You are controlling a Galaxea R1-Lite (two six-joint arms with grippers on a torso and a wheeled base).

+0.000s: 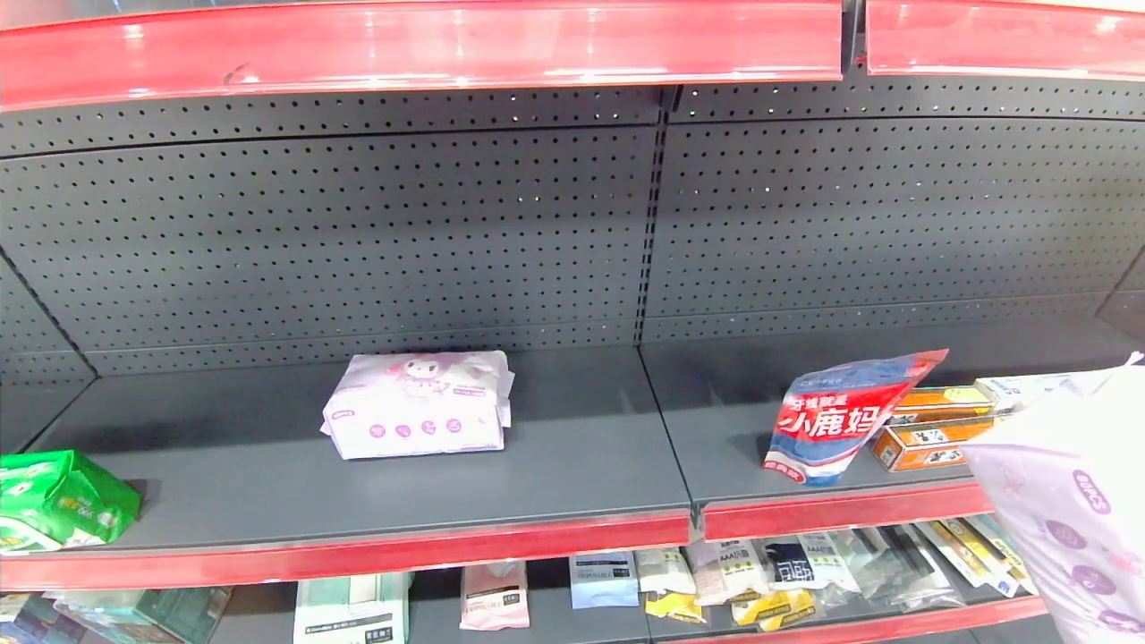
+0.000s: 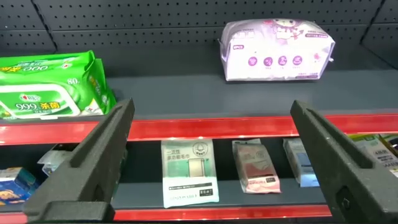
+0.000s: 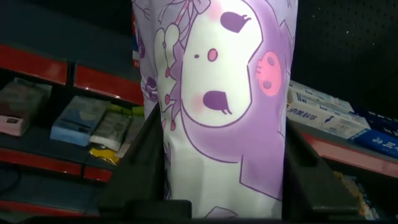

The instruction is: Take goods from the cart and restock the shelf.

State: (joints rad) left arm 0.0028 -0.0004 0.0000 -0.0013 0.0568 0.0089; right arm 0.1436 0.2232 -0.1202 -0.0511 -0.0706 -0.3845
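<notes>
Gripping a tissue pack point(image 3: 217, 74) between its two dark fingers point(image 3: 144, 163), the right end effector point(image 3: 224, 165) is clenched on the pack's sides, with the pack standing up out of it. The pack point(image 1: 1064, 501) hangs in front of the right end of the shelf point(image 1: 581, 465), off its red front edge. Its soft wrapper is white and pale purple, printed with a big cartoon face with dark purple eyes and a pink skull mark.

A matching pack point(image 1: 416, 402) lies flat mid-shelf, nearer the back wall. The left end effector point(image 2: 211, 109) is released, fingers spread wide, facing the shelf's front edge. A green wipes pack point(image 1: 58, 501) sits at the shelf's left end.
</notes>
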